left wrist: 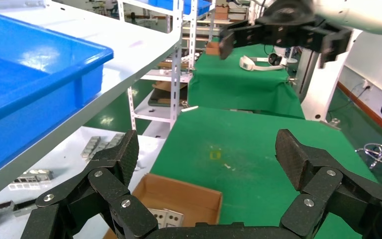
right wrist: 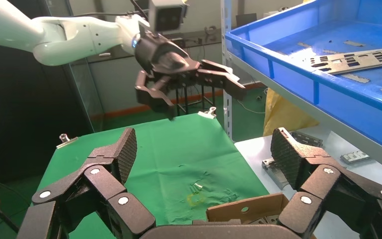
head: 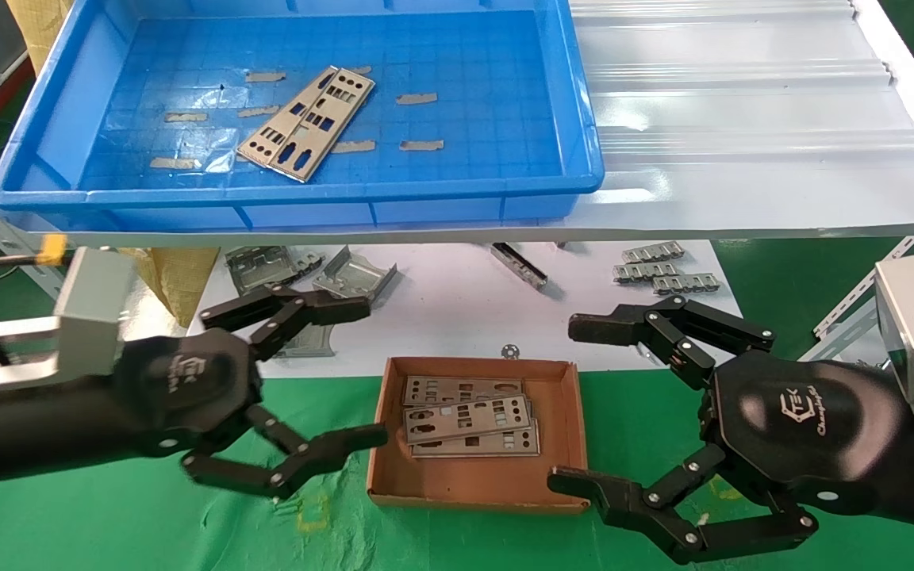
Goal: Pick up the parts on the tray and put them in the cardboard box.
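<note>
Grippers flank the cardboard box (head: 479,484) at lower centre, both with fingers spread wide and holding nothing.
Left gripper (head: 322,373) sits at the box's left wall, right gripper (head: 580,400) at its right; stacked plates (head: 469,418) lie inside. Two plates (head: 308,121) remain on the blue tray (head: 298,208) upper left; grey brackets (head: 310,274) and ribbed strips (head: 658,266) sit behind the box.

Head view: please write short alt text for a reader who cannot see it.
Two open black claws, left and right, flank a small cardboard box holding silvery plates. More plates lie in the blue tray on the shelf above.
</note>
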